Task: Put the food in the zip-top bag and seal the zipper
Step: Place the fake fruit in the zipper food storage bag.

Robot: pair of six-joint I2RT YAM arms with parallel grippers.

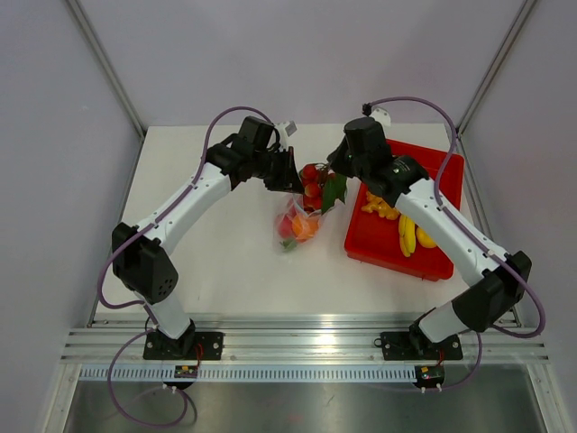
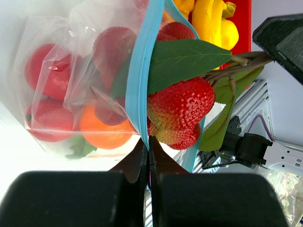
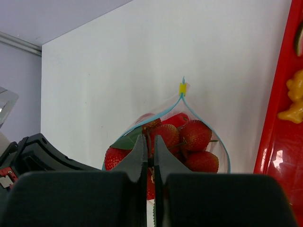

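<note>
The clear zip-top bag [image 1: 297, 225] hangs off the table with red and orange toy food [image 2: 102, 125] inside. My left gripper [image 1: 288, 179] is shut on its light blue zipper strip [image 2: 141, 80], holding one side of the mouth up. My right gripper [image 1: 334, 183] is shut on the stem of a red berry cluster [image 3: 191, 137] with green leaves [image 2: 187, 59]. The cluster hangs in the open mouth of the bag, between the two blue edges [image 3: 222, 146]. A yellow slider [image 3: 182, 88] sits at the far end of the zipper.
A red tray [image 1: 379, 251] stands to the right of the bag, holding bananas [image 1: 407, 233] and other yellow toy food [image 1: 380, 207]. Its edge [image 3: 277, 118] shows in the right wrist view. Grey walls stand around the white table [image 1: 225, 262].
</note>
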